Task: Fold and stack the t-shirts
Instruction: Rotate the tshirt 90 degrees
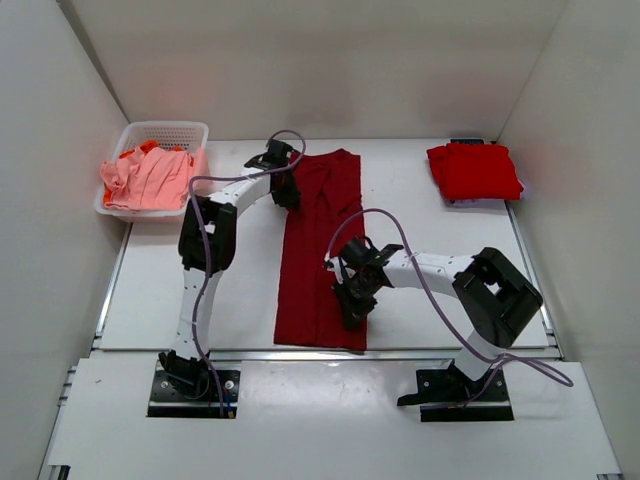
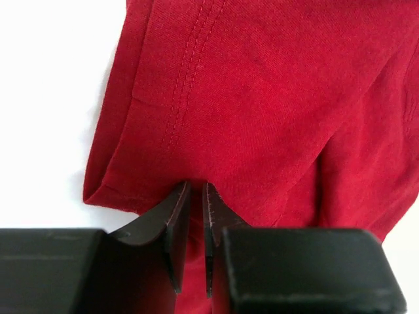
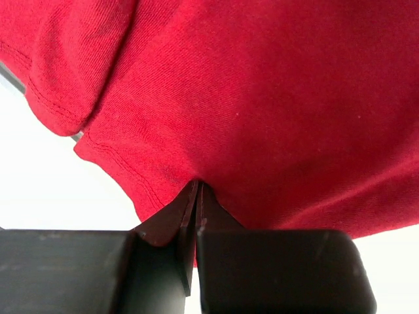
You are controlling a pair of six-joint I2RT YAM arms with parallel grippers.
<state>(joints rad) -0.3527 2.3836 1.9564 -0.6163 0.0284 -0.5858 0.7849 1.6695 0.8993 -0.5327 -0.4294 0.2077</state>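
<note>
The orange cloth t-shirt [image 1: 148,148] in the white plastic lattice basket [image 1: 165,126] at the far left corner is mostly buried under the salmon-pink t-shirt [image 1: 150,180]. Both wrist views crop the big dark maroon t-shirt [image 2: 262,98]. A small dark thing [image 1: 466,141] pokes out behind the folded bright red t-shirt [image 1: 472,170] in the far right corner, too small to tell.

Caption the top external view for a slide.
Mid-fold: the left claw is slightly open over the maroon t-shirt and the right claw pinches it; a folded red t-shirt lies far right, pink t-shirts sit in the basket.
</note>
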